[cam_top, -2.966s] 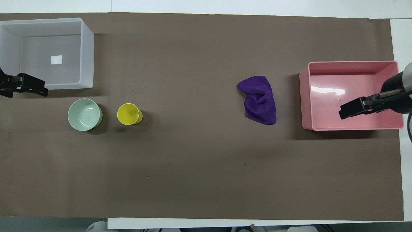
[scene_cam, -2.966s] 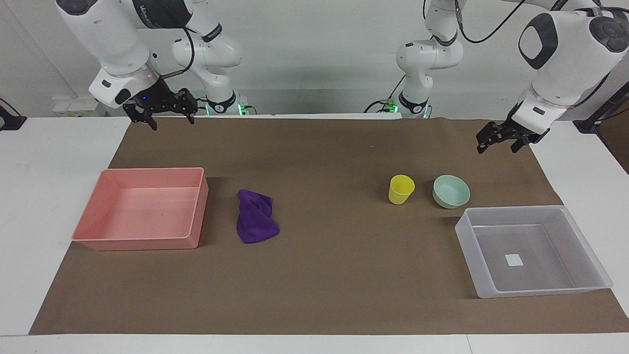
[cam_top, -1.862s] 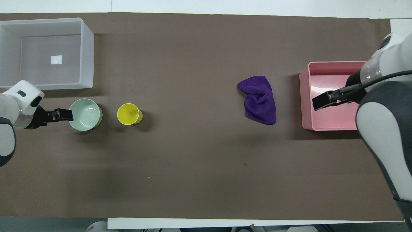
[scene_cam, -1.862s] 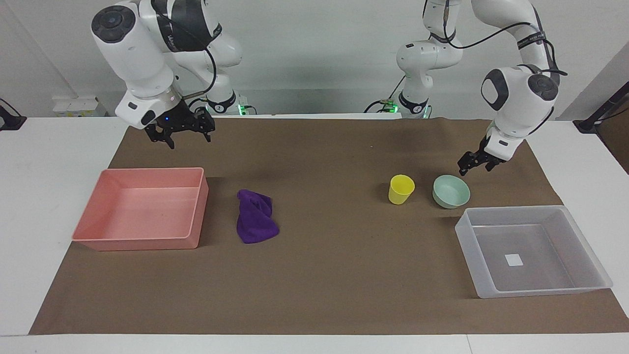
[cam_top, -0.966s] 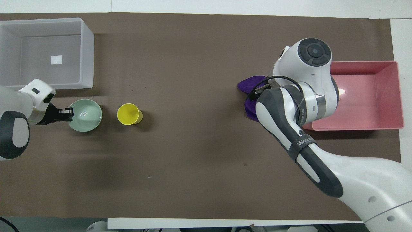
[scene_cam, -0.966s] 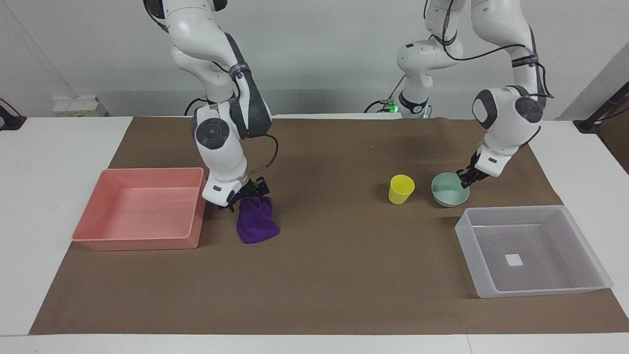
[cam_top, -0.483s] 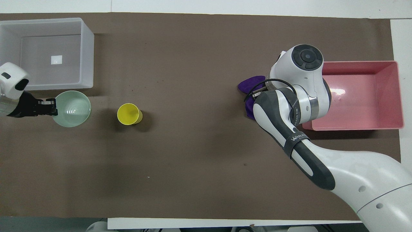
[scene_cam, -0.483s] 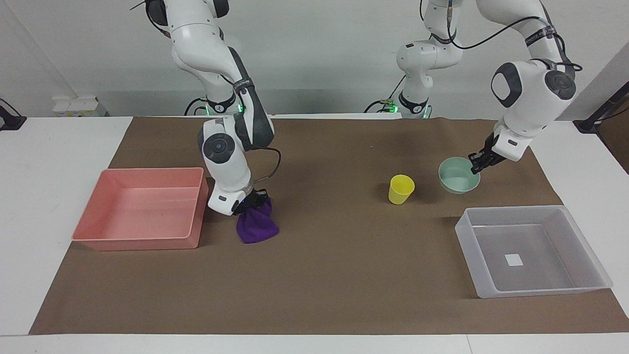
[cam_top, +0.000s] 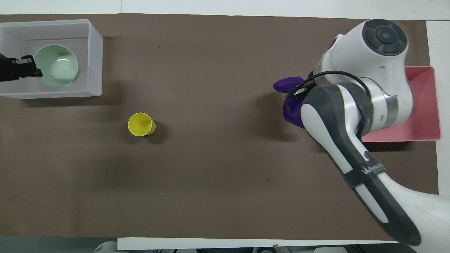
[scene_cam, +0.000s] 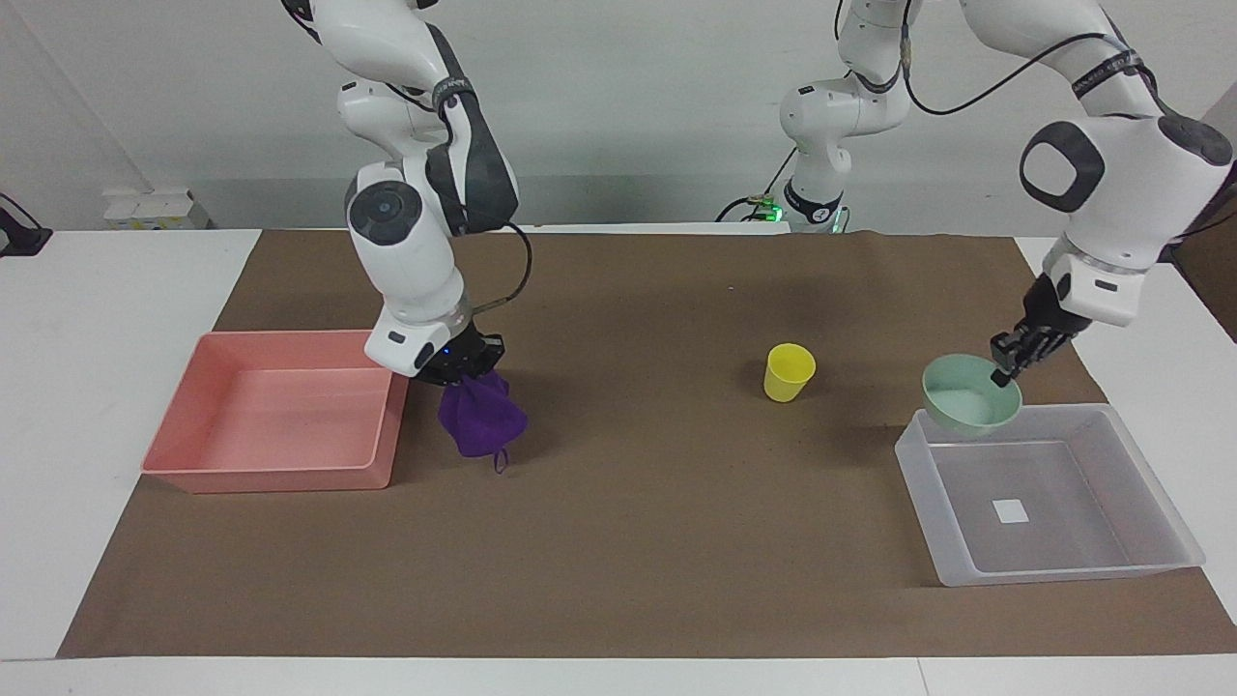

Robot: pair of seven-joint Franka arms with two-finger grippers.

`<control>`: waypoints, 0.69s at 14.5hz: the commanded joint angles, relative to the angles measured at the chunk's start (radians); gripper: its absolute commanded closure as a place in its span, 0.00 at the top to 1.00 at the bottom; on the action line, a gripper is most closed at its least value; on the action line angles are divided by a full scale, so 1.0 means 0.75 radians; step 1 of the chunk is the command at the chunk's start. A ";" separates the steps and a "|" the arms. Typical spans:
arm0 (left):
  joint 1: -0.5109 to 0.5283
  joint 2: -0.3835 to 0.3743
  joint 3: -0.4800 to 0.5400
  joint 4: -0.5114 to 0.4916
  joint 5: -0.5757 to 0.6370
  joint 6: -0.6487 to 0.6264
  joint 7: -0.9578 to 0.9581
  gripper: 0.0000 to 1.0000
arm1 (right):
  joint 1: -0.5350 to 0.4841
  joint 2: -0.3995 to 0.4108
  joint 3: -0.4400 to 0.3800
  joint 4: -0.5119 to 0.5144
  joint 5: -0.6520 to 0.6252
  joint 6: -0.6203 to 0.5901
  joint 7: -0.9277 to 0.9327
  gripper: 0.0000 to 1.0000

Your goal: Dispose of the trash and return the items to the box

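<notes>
In the facing view the right hand (scene_cam: 462,370) grips the purple rag (scene_cam: 478,418), hanging clear of the surface just beside the pink tray (scene_cam: 275,474), while the left hand (scene_cam: 1005,365) pinches the mint-green bowl (scene_cam: 969,405) by its rim above the translucent box (scene_cam: 1063,570), and the overhead view shows that bowl (cam_top: 58,66) over the box (cam_top: 94,59), with the yellow cup (cam_top: 140,124) upright on the brown surface (cam_top: 218,168), nearer to the robots than the box.

In the overhead view the right arm (cam_top: 351,105) covers most of the purple rag (cam_top: 286,86), the right gripper partly, and the pink tray (cam_top: 427,105) from about nine o'clock inward. The left gripper (cam_top: 30,68) shows only its tip at the picture's nine o'clock edge. The green bowl (cam_top: 56,70) hides the box's (cam_top: 95,52) white square.
</notes>
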 commanded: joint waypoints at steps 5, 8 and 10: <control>0.043 0.419 0.058 0.189 -0.012 0.202 -0.022 0.00 | -0.291 -0.158 0.002 0.004 -0.009 -0.170 -0.246 0.00; 0.045 0.421 0.060 0.156 -0.010 0.195 -0.016 0.25 | -0.390 -0.192 0.002 -0.123 -0.009 -0.126 -0.283 0.00; 0.026 0.393 0.060 0.115 -0.014 0.214 -0.055 1.00 | -0.430 -0.188 0.002 -0.221 -0.011 -0.022 -0.287 0.00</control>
